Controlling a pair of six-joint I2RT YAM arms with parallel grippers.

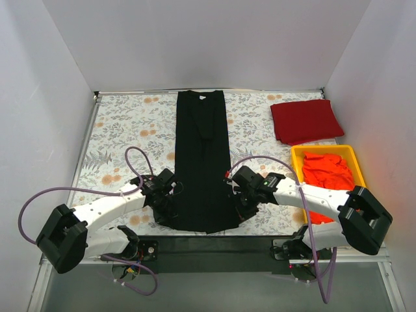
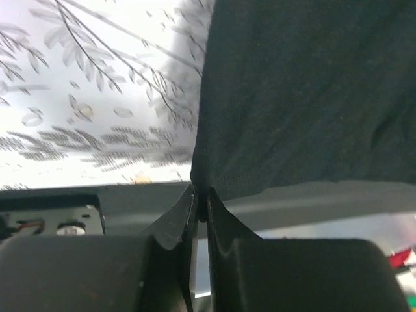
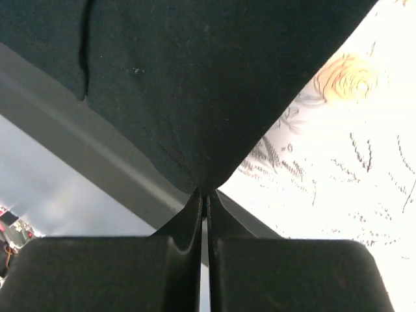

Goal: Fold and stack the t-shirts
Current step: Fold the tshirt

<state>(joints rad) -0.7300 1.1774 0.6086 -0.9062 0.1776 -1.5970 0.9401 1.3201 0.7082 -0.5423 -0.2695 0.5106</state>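
Observation:
A black t-shirt [image 1: 201,162] lies down the middle of the table as a long narrow strip, its sides folded in. My left gripper [image 1: 164,209] is shut on its near left corner, seen in the left wrist view [image 2: 200,190] with black cloth [image 2: 305,91] pinched between the fingertips. My right gripper [image 1: 240,207] is shut on its near right corner, seen in the right wrist view [image 3: 205,192] with black cloth [image 3: 195,84] in the jaws. A folded dark red t-shirt [image 1: 305,121] lies at the back right. Bright orange-red t-shirts [image 1: 328,172] sit crumpled in the bin.
The yellow plastic bin [image 1: 296,156] stands at the right, just behind my right arm. The floral table cover [image 1: 123,130] spreads to the left of the black shirt. White walls close in the back and both sides. A dark strip [image 1: 214,246] runs along the near table edge.

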